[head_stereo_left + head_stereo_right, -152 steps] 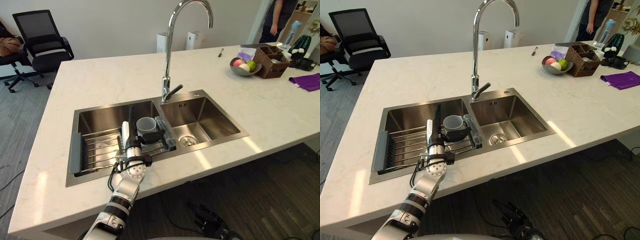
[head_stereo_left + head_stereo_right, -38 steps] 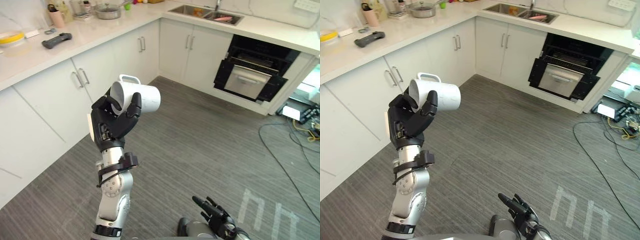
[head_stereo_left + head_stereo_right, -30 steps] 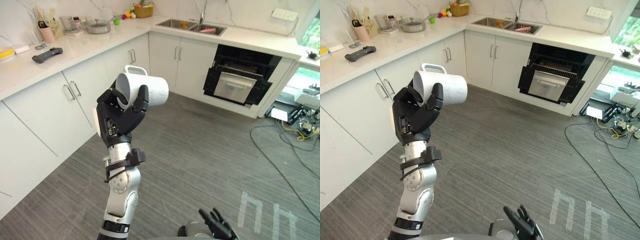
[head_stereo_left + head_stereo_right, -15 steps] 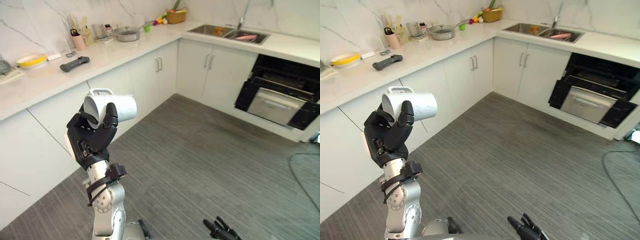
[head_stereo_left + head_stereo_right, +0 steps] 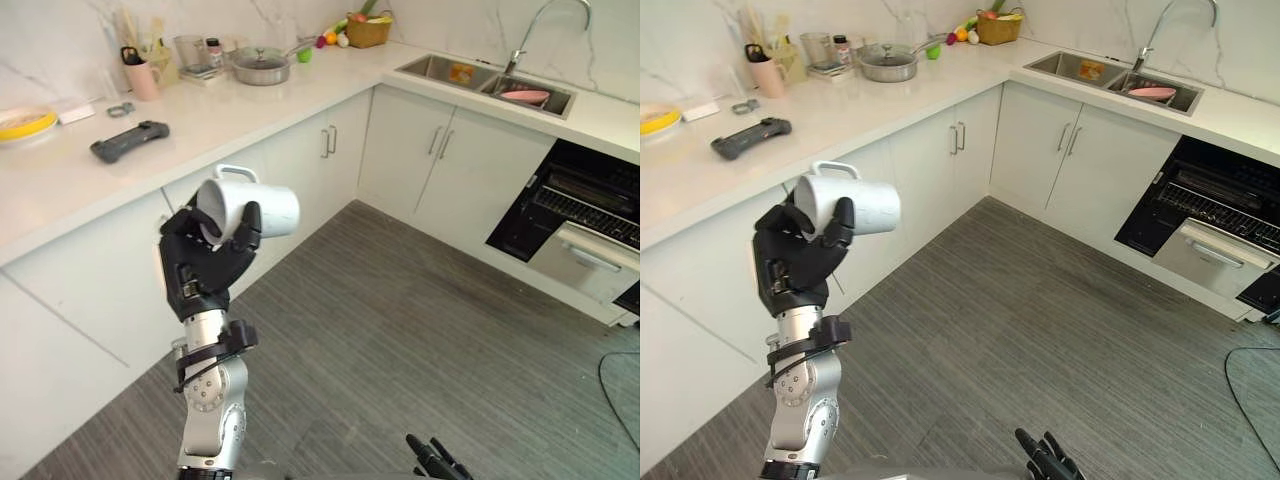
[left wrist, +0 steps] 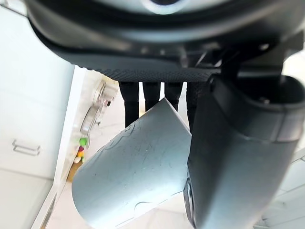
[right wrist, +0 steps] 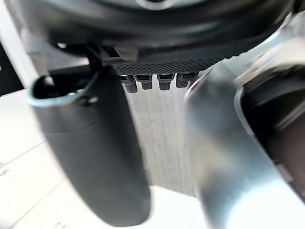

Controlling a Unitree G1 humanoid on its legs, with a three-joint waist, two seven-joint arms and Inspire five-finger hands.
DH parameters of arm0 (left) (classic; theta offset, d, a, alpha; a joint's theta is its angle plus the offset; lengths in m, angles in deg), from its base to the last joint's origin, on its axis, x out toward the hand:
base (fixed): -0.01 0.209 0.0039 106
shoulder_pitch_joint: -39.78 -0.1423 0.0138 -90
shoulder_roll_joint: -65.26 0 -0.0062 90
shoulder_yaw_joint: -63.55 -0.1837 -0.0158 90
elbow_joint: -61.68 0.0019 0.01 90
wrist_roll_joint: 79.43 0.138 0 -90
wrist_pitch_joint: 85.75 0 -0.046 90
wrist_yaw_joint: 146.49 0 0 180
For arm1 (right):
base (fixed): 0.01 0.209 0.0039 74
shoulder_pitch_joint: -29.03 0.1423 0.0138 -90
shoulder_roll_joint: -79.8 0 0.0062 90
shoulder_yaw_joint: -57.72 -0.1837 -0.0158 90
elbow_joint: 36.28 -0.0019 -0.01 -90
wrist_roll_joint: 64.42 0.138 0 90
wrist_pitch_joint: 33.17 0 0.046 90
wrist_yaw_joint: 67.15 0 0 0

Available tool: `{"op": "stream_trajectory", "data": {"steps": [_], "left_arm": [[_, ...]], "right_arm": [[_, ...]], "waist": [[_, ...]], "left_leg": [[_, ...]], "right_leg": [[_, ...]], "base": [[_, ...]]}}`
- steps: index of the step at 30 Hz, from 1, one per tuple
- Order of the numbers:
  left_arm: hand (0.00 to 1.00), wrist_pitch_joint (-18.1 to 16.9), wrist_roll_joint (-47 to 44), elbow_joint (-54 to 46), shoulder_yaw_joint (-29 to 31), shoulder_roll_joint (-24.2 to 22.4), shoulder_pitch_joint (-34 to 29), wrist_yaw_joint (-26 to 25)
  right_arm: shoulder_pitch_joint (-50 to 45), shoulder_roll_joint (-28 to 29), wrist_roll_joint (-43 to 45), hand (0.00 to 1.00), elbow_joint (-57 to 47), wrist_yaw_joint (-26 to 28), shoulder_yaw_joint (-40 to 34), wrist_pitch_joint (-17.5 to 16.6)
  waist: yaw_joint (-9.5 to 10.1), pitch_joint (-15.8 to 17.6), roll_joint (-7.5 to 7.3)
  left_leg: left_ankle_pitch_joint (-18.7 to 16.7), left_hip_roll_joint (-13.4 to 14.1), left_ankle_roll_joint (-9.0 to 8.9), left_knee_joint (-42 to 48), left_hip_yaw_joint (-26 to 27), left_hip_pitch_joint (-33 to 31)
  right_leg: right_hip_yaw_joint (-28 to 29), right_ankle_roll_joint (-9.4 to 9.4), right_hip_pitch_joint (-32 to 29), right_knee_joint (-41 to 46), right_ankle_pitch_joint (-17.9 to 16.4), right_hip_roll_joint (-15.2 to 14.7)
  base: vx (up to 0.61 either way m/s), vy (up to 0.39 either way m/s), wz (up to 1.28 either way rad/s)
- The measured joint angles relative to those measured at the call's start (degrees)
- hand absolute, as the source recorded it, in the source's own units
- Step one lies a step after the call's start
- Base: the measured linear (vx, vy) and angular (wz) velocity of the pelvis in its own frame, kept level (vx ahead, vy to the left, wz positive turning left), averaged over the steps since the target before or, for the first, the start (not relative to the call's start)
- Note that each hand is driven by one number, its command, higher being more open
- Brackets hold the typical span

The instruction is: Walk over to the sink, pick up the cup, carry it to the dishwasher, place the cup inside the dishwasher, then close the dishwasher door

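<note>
My left hand (image 5: 205,268) is raised in front of me, its fingers and thumb curled round a white cup (image 5: 252,208). The cup lies on its side with its handle upward and its mouth toward the hand. The left wrist view shows the cup (image 6: 138,176) pressed between the fingers (image 6: 152,98) and the thumb (image 6: 238,157). The dishwasher (image 5: 590,235), a dark open bay with a silver-fronted panel, sits under the counter at the far right. My right hand (image 5: 1045,460) hangs low at the bottom edge with straight fingers and holds nothing.
White cabinets (image 5: 400,150) run along an L-shaped white counter (image 5: 230,105). On it stand a lidded pot (image 5: 260,65), a pink mug (image 5: 140,78) and a black handset (image 5: 130,140). A second sink (image 5: 490,82) lies left of the dishwasher. Grey plank floor (image 5: 400,350) stretches ahead.
The camera has moved: the counter looks nearer and the dishwasher has slid to the right edge. The cup stays in my left hand, held the same way.
</note>
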Motion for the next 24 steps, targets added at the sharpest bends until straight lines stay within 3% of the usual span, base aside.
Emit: {"op": "stream_trajectory", "data": {"steps": [1,4,5,6,7,8,10,12,13,14,15,16,17,18,19,20,21,22,24], "left_arm": [[0.00,0.04,-0.02,0.30,-1.02,0.01,0.91,0.26],[0.00,0.37,-0.04,2.29,-4.33,0.18,4.98,2.71],[0.00,0.53,-0.04,2.34,-4.69,0.06,5.17,3.50],[0.00,0.60,-0.03,2.26,-4.79,-0.01,4.97,3.83],[0.00,0.48,-0.03,1.44,-4.64,-0.01,3.70,3.98],[0.00,0.25,-0.04,1.10,-3.74,-0.36,1.40,3.71],[0.00,0.86,-0.17,1.27,-2.67,-1.36,-0.51,3.41],[0.00,0.97,-0.19,1.23,-1.63,-2.33,-0.51,3.48],[0.00,1.02,-0.18,0.91,-1.31,-2.94,-0.66,3.47],[0.00,1.11,-0.15,0.18,-1.38,-3.60,-0.98,3.50],[0.00,1.11,-0.13,-0.34,-1.45,-3.85,-1.34,3.55],[0.00,1.09,-0.09,-1.61,-1.44,-4.10,-2.54,3.87],[0.00,1.14,-0.08,-2.24,-1.43,-4.49,-3.89,4.08],[0.00,1.14,-0.07,-2.28,-1.40,-4.50,-4.67,4.08],[0.00,1.13,-0.04,-2.36,-1.31,-4.47,-6.21,3.98],[0.00,1.10,-0.04,-3.29,-1.20,-4.32,-8.12,3.30],[0.00,1.08,-0.04,-3.61,-1.17,-4.23,-8.37,3.03],[0.00,0.41,-0.02,-4.96,-1.20,-4.14,-8.96,1.86],[0.00,-1.11,-0.05,-6.04,-1.60,-4.40,-9.14,0.55]], "right_arm": [[-0.29,0.54,-0.02,1.00,-0.45,-0.82,0.21,0.01],[-1.88,3.38,1.21,1.00,-4.13,-6.32,0.86,-0.98],[-1.85,4.36,2.63,1.00,-5.68,-8.78,1.07,-2.08],[-1.88,4.63,3.55,1.00,-6.40,-9.88,1.27,-2.30],[-2.47,4.38,5.63,1.00,-8.28,-12.10,2.68,-2.93],[-2.40,3.29,6.20,1.00,-10.57,-14.11,4.13,-3.33],[-1.65,1.87,7.19,1.00,-18.15,-17.16,6.52,-3.28],[-2.00,2.13,8.45,1.00,-29.44,-19.40,8.00,-3.51],[-1.83,2.28,8.38,1.00,-36.37,-21.24,8.06,-4.00],[-1.32,2.39,8.27,1.00,-41.19,-22.94,7.76,-5.85],[-1.10,2.50,8.25,1.00,-42.82,-23.53,7.54,-7.00],[-0.66,2.70,8.23,1.00,-45.59,-24.84,7.31,-9.19],[-0.46,3.18,8.13,1.00,-48.01,-26.16,6.79,-11.24],[-0.73,3.45,8.04,1.00,-49.07,-26.88,6.41,-12.34],[-1.61,3.42,7.67,1.00,-51.79,-28.01,5.76,-14.24],[-1.66,2.63,7.68,1.00,-56.07,-28.92,5.51,-14.90],[-1.52,2.39,7.68,1.00,-56.99,-29.03,5.52,-14.96],[-0.34,1.38,7.61,1.00,-60.26,-28.92,5.69,-15.18],[2.09,0.14,6.71,1.00,-64.62,-29.16,6.52,-16.13]], "waist": [[-0.17,0.24,0.09],[-2.12,1.05,1.32],[-3.02,1.27,1.69],[-3.07,1.27,1.70],[-2.90,0.93,1.11],[-2.22,0.60,2.17],[-2.11,0.52,5.91],[-2.23,0.82,6.17],[-2.10,0.74,6.37],[-1.71,0.49,6.85],[-1.57,0.36,6.89],[-1.47,0.36,6.76],[-1.53,0.50,6.58],[-1.52,0.61,6.39],[-1.28,0.70,6.16],[-0.09,0.51,6.30],[0.16,0.44,6.42],[0.87,0.33,6.54],[1.75,0.07,6.37]], "left_leg": [[-0.07,0.37,-0.33,-1.14,-0.25,1.59],[-2.33,3.41,-3.41,-2.65,-0.60,8.67],[-4.37,5.26,-5.05,-1.63,0.06,11.11],[-5.91,5.97,-6.19,-0.46,0.52,12.18],[-9.72,7.00,-8.65,2.85,1.77,14.35],[-11.83,9.18,-9.54,6.13,3.31,16.44],[-10.48,13.71,-8.36,11.44,3.64,15.63],[-5.56,15.86,-10.10,15.73,3.41,15.43],[-1.06,17.48,-9.62,20.82,2.91,14.91],[6.90,20.05,-7.04,28.79,1.68,11.68],[13.21,21.30,-5.52,33.21,0.50,8.99],[22.03,22.57,-4.87,42.85,-3.39,2.56],[18.05,22.06,-6.04,52.79,-4.94,-4.63],[15.50,21.35,-5.25,55.87,-4.67,-7.74],[10.11,19.12,-3.39,57.55,-2.81,-11.93],[4.25,17.15,-2.55,51.76,1.43,-15.35],[3.22,16.84,-2.48,49.64,2.21,-15.97],[0.48,15.05,-2.00,39.26,4.59,-17.91],[0.47,11.38,-2.45,22.26,3.37,-20.78]], "right_leg": [[-1.54,-0.54,-2.02,-0.95,-0.83,0.64],[-7.88,-2.59,-8.62,-21.60,-0.04,1.22],[-6.46,-3.46,-9.32,-31.74,3.47,1.94],[-5.08,-3.73,-9.34,-35.86,5.67,2.52],[-2.87,-4.12,-9.06,-40.01,10.84,2.59],[-2.58,-9.58,-9.15,-36.61,17.94,4.31],[-3.42,-10.79,-10.02,-32.29,12.44,8.22],[-3.45,-11.63,-10.14,-28.56,7.82,10.17],[-3.20,-12.29,-9.01,-27.03,4.64,12.09],[-3.50,-12.96,-6.82,-27.64,2.13,13.92],[-4.07,-13.11,-5.26,-28.84,1.39,14.63],[-3.96,-13.48,-1.65,-32.52,1.03,16.37],[-2.01,-13.57,2.27,-36.54,1.12,18.32],[-1.06,-13.56,4.78,-38.69,1.34,18.89],[1.27,-13.68,9.69,-42.92,2.18,19.68],[5.65,-13.80,14.50,-47.00,2.40,20.75],[6.54,-13.79,15.35,-47.70,2.40,21.01],[10.71,-13.71,17.63,-49.37,2.22,21.63],[16.94,-13.42,19.32,-49.16,0.70,21.75]], "base": [[0.39,-0.037,0.28],[0.48,-0.063,0.30],[0.46,-0.095,0.25],[0.64,-0.132,0.13],[0.69,-0.133,-0.30],[0.72,-0.132,-0.51],[0.73,-0.167,-0.51],[0.73,-0.197,-0.36],[0.57,-0.150,-0.55],[0.54,-0.134,-0.59],[0.50,-0.092,-0.50],[0.48,-0.080,-0.37],[0.49,-0.082,-0.33],[0.50,-0.076,-0.41],[0.60,-0.047,-0.90],[0.50,-0.030,-1.00],[0.50,0.007,-1.40],[0.41,0.070,-1.15],[0.58,0.167,-1.74]]}}
